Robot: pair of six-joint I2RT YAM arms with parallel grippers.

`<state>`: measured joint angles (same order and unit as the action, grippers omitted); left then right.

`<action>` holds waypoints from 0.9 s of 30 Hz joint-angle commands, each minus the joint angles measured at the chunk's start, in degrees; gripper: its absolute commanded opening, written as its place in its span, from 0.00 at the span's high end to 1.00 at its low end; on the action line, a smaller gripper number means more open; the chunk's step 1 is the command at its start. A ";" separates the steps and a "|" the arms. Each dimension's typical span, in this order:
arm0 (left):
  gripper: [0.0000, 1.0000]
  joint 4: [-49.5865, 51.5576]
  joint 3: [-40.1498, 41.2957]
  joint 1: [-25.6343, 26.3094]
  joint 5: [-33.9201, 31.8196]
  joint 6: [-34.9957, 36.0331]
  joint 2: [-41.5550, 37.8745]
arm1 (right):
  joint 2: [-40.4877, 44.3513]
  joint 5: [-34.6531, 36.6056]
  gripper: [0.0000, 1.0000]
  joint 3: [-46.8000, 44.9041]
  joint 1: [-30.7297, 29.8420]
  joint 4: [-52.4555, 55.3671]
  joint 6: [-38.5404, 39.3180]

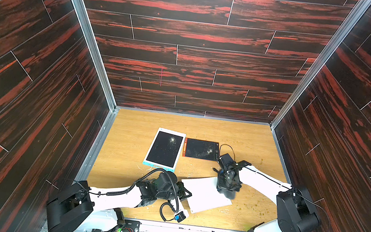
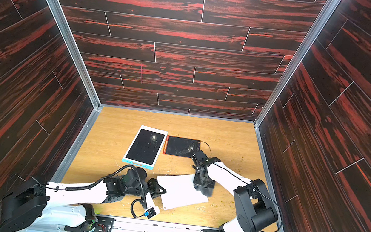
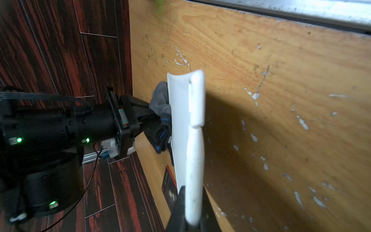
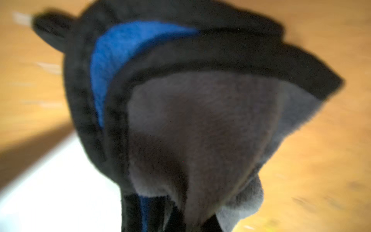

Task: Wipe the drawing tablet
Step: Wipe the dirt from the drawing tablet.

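Observation:
A white drawing tablet [image 1: 203, 196] [image 2: 180, 190] lies slanted near the table's front, plain white face up. My left gripper [image 1: 183, 191] [image 3: 192, 211] is shut on its left edge; in the left wrist view the tablet [image 3: 180, 120] shows edge-on between the jaws. My right gripper [image 1: 227, 188] [image 2: 203, 184] points down over the tablet's right corner, shut on a bunched grey, black and blue cloth [image 1: 227, 194] [image 4: 200, 120] that presses against the white face [image 4: 50, 190]. The cloth hides the right fingertips.
Two more tablets with speckled dark screens lie mid-table: one blue-and-white framed [image 1: 164, 149] [image 2: 145, 146], one orange framed [image 1: 201, 149] [image 2: 182, 147]. Crumbs [image 1: 253, 204] dot the wooden table [image 1: 128, 138] at the right. Dark wood-patterned walls enclose three sides.

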<state>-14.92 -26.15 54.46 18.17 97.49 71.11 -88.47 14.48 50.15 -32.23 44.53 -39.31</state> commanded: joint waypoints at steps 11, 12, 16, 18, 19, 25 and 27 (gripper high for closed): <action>1.00 0.74 -1.27 0.30 -0.15 0.86 -0.27 | 7.04 -45.31 1.00 4.16 -20.97 -4.72 12.20; 1.00 0.84 -1.36 0.32 -0.07 0.88 -0.18 | 7.48 -45.89 1.00 4.59 -22.26 -4.80 11.79; 1.00 0.72 -1.36 0.26 -0.29 0.88 -0.23 | 7.62 -42.92 1.00 1.71 -21.76 -5.32 9.43; 1.00 0.81 -1.36 0.33 -0.36 0.87 -0.42 | 5.47 -39.65 1.00 -1.68 -18.81 -4.98 7.73; 1.00 0.88 -1.36 0.30 -0.39 0.99 -0.52 | 4.41 -38.29 1.00 -3.46 -16.77 -5.13 6.70; 1.00 1.21 -1.18 0.39 -0.78 0.86 -1.13 | 2.39 -22.96 1.00 -10.86 -4.45 -2.95 2.58; 1.00 1.26 -1.18 0.39 -0.86 0.90 -1.15 | 3.44 -16.02 1.00 -9.92 -3.57 0.41 1.47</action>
<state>-9.21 -26.09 54.83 16.43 98.67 71.72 -83.42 -19.59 42.70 -36.64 37.95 -34.96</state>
